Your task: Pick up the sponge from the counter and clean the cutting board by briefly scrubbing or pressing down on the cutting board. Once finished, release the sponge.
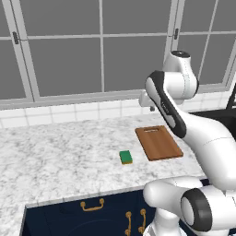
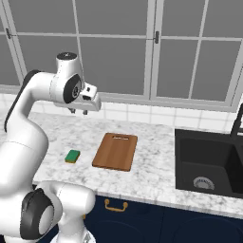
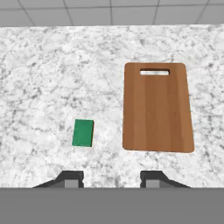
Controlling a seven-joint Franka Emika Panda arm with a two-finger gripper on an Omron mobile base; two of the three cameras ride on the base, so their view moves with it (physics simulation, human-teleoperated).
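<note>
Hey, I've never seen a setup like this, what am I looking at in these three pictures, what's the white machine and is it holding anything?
It is a rendered kitchen with a white robot arm on a base. Two pictures come from cameras behind the arm, one on each side. The third comes from a camera on its hand, looking down past the gripper, whose two dark fingertips stand apart with nothing between them, so it holds nothing. In the right side picture the gripper hangs high above the counter. On that speckled counter lie a small green and yellow sponge and, beside it without touching, a brown wooden cutting board with a handle slot at its far end. A dark sink sits further right.
</note>
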